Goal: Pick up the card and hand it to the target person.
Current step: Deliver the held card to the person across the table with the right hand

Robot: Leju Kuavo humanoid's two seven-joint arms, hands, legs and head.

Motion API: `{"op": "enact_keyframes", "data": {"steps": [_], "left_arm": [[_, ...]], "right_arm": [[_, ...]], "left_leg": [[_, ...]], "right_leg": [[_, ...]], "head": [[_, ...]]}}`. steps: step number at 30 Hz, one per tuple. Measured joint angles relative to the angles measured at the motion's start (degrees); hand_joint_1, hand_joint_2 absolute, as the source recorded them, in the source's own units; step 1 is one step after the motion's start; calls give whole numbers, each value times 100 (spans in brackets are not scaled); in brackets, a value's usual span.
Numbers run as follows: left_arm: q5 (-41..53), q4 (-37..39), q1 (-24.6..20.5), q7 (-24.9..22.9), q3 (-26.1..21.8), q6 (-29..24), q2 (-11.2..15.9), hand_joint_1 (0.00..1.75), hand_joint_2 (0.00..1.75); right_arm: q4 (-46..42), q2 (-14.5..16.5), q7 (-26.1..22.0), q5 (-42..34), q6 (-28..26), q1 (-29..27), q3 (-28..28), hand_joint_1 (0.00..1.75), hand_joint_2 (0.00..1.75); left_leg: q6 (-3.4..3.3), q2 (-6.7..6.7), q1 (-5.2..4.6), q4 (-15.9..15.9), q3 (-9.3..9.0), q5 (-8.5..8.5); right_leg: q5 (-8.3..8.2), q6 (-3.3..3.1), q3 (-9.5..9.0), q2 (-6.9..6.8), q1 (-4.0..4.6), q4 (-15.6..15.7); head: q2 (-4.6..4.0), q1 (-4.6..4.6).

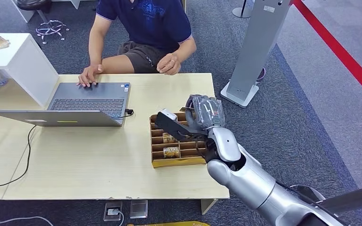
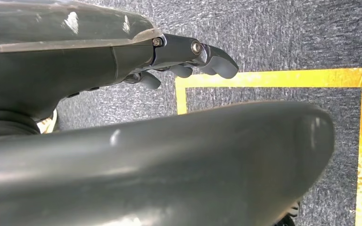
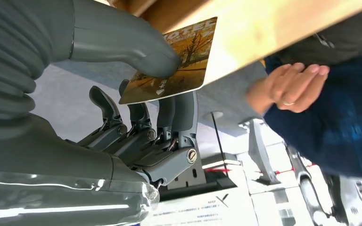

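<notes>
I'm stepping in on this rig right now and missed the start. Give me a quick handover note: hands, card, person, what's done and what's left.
Right hand: pinches the card between thumb and fingers, raised above the cardboard box on the table.
Left hand: hangs over the carpet, holding nothing, fingers slightly curled.
Person: seated across the table, one hand on the laptop, the other hand free near the table edge.
Done: card picked up.
Left: carry the card to the person's free hand and release it.
</notes>
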State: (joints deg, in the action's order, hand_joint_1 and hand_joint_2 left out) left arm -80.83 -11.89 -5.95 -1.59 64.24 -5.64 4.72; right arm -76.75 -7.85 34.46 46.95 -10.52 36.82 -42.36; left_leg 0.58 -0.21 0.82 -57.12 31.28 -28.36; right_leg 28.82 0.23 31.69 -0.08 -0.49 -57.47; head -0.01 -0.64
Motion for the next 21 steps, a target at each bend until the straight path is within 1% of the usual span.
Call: {"op": "enact_keyframes", "data": {"steps": [2,5,9,15,21], "left_arm": [[16,0,0,5,0,2,0,0,0],[101,0,-3,27,0,24,0,0,0],[209,-1,-17,60,0,50,0,0,0],[262,-1,-40,98,3,78,0,0,0],[275,0,-50,86,20,74,0,0,0]], "right_arm": [[-147,-26,-52,-3,-83,20,34,148,175],[-205,-37,-319,-70,-298,153,46,148,175],[153,80,-770,-238,-482,491,37,148,175],[1098,456,-1358,-375,-825,951,-25,148,175],[2156,919,-1645,-377,-877,1390,-133,148,175]], "left_leg": [[0,0,0,0,1,0],[0,0,0,1,3,0],[1,-3,0,1,3,2],[3,-9,0,1,8,5],[3,-9,0,1,11,5]], "right_leg": [[0,0,0,0,0,0],[0,0,-1,0,0,0],[0,0,-3,-3,0,-2],[-1,0,-2,-8,0,-7],[-1,0,2,-8,0,-8]], "head": [[0,0],[1,2],[-1,4],[-1,2],[-1,3]]}}
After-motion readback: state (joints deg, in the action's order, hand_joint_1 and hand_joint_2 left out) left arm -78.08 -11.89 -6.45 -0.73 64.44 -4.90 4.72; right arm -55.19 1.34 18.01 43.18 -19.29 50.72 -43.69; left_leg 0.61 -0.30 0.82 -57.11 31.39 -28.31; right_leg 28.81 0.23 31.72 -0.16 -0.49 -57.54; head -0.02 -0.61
